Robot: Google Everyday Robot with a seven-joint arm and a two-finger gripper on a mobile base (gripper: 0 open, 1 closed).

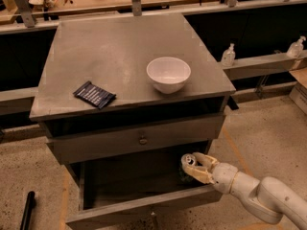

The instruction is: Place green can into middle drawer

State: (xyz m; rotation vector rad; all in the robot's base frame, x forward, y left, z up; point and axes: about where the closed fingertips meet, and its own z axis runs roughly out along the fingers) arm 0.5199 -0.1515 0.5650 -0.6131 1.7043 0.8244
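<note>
The gripper (194, 168) clasps the green can (187, 162) between its fingers (silver top upward), holding it inside the open middle drawer (139, 206) at its right end.

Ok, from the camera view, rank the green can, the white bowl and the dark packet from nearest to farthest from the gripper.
The gripper is over the right end of the open middle drawer.
1. the green can: clasped in the gripper itself.
2. the white bowl: on the cabinet top, right of centre.
3. the dark packet: on the same top, near its front left edge.
</note>
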